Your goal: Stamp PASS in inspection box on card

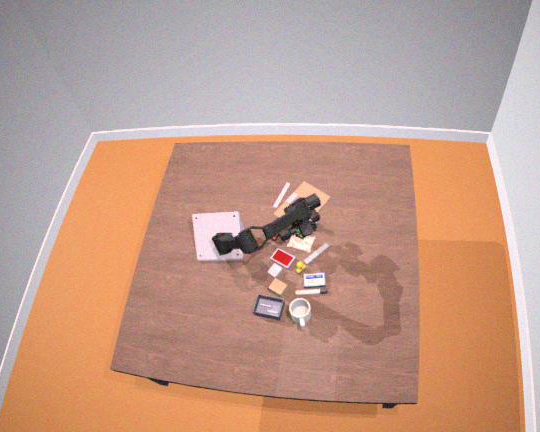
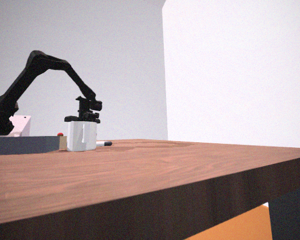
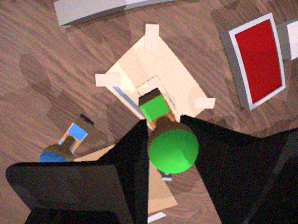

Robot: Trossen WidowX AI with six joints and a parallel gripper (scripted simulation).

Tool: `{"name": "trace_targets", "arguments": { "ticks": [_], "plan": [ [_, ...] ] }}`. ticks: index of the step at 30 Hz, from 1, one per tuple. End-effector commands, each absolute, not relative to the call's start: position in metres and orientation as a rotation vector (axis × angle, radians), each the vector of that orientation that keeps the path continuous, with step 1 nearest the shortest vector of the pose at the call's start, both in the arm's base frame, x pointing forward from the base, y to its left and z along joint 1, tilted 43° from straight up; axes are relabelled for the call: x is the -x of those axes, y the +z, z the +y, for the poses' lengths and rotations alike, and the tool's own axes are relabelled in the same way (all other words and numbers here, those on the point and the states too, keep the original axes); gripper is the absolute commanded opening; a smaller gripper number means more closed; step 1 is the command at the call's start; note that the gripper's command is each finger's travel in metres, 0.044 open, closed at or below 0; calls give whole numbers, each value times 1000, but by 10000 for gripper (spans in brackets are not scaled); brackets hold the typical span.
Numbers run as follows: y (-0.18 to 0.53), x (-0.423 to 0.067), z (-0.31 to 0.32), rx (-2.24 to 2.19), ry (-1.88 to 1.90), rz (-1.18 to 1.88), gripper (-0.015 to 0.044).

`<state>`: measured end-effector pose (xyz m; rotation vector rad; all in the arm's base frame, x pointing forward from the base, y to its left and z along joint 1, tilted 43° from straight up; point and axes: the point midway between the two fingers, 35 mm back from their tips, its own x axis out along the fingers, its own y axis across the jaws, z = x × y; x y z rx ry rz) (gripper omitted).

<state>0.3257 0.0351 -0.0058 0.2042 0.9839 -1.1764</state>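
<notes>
My gripper (image 3: 162, 123) (image 1: 302, 228) (image 2: 84, 118) is shut on the PASS stamp (image 3: 172, 148), which has a round green knob and a green base. The stamp hangs upright over the cream card (image 3: 154, 68) (image 1: 302, 243), with its base over the card's middle. I cannot tell whether the base touches the card, and it hides most of the inspection box. The red ink pad (image 3: 258, 60) (image 1: 282, 257) lies beside the card. In the side view the white mug (image 2: 81, 136) hides the fingertips and the card.
A blue-knobbed stamp (image 3: 65, 147) stands close by the card, and a small yellow object (image 1: 300, 266) is about as near. A grey bar (image 1: 316, 253), a labelled box (image 1: 314, 279), a marker (image 1: 311, 291), the mug (image 1: 299, 310) and a dark tray (image 1: 269, 306) lie nearby.
</notes>
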Motion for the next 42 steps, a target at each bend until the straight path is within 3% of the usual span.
{"name": "trace_targets", "arguments": {
  "ticks": [1, 42],
  "plan": [
    [-8, -325, 32, -196, -1174, 985, 0],
    [-24, -324, 17, -189, -1173, 984, 0]
  ]
}}
